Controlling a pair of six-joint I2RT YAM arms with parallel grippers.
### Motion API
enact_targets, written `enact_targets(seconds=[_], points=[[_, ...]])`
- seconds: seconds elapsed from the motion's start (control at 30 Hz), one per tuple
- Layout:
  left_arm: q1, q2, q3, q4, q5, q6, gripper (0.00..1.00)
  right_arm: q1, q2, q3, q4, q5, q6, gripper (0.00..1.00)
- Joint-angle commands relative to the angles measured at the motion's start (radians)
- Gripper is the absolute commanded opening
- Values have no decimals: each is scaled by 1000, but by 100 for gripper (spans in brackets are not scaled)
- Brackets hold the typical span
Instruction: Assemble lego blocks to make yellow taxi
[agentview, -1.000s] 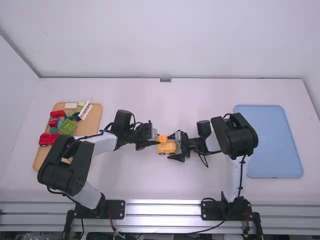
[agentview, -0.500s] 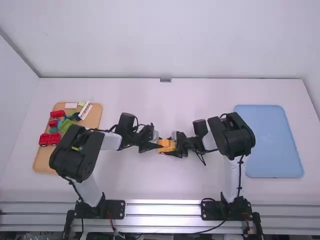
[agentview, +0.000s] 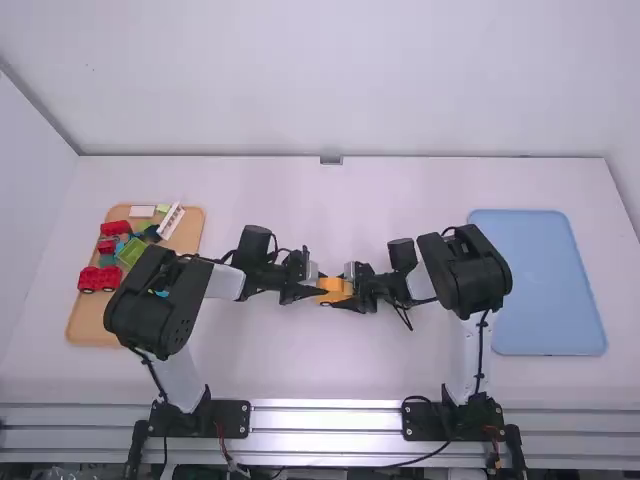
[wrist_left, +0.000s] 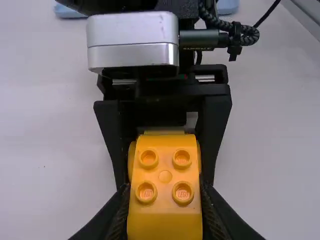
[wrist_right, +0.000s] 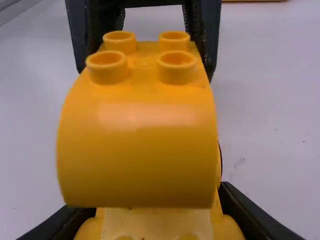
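Overhead, left gripper (agentview: 320, 285), right gripper (agentview: 345, 289) tight on yellow taxi (agentview: 334, 287); studs (wrist_left: 149, 158) in wrist views

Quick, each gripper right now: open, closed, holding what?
Left gripper: closed on the curved yellow four-stud brick.
Right gripper: closed on the yellow car base under that brick.

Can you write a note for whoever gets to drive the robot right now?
Left gripper: shut on the yellow top block.
Right gripper: shut on the yellow base.
Where: both pieces mid-table; spare blocks on the brown tray.
Done: the top block is over the base; I can't tell if it's clicked in.
Left: probably press it down, then let go. Maybe the taxi goes on the blue tray.
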Motion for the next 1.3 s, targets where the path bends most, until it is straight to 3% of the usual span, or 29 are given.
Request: enact_targets(seconds=[0.0,0.57,1.03,1.27], points=[[-12,11,-9,2,14,-3,11,1,11,24,-6,-1,4,52],[-18,95,-9,126,2,-87,9,15,11,28,-5,-5,6,53],[-24,99,-9,48,-10,-62,12,6,11,28,-5,-13,6,53],[-100,100,-9,15,-183,-60,13,13,11,31,-5,-8,6,53]])
